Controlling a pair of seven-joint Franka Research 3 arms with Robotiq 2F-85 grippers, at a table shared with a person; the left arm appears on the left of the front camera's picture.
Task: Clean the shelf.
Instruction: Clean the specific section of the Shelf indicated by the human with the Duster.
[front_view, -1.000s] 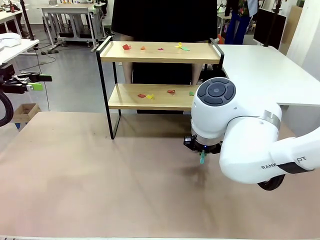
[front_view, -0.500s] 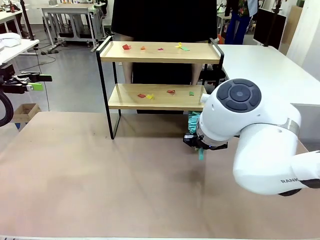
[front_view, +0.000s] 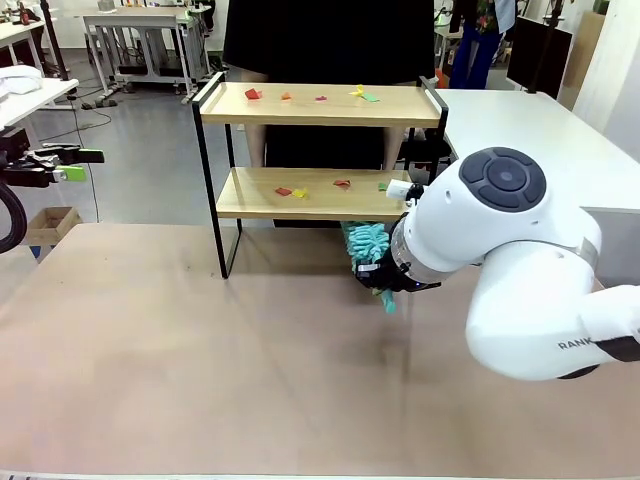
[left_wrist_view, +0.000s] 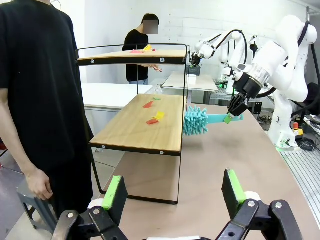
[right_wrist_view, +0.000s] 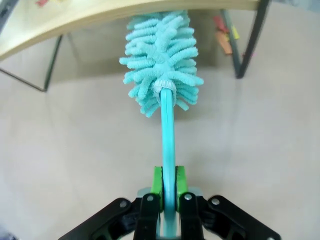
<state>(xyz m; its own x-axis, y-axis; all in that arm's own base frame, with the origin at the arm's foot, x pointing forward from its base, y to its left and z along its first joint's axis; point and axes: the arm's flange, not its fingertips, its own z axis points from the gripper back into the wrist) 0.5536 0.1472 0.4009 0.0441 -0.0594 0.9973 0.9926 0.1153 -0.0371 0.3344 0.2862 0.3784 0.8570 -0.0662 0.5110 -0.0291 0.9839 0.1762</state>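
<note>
Right end effector (right_wrist_view: 168, 181), clenched on duster (right_wrist_view: 162, 60) handle, has swung w/ its arm toward the shelf (front_view: 410, 106) at the worktop's (front_view: 200, 350) far side. Fluffy head now sits just beside lower board's edge. Scraps (front_view: 290, 191) on both boards unswept; sweeping looks abt to start. Left end effector (left_wrist_view: 172, 192) hangs released.

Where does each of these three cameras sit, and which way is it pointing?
Front: fixed on the robot's side, facing across the table at the shelf and person; the right arm shows.
Left wrist: off the shelf's end, looking along the open left gripper.
Right wrist: looks along the right gripper, shut on the duster, toward the lower board.
Shared: all three show the duster.
</note>
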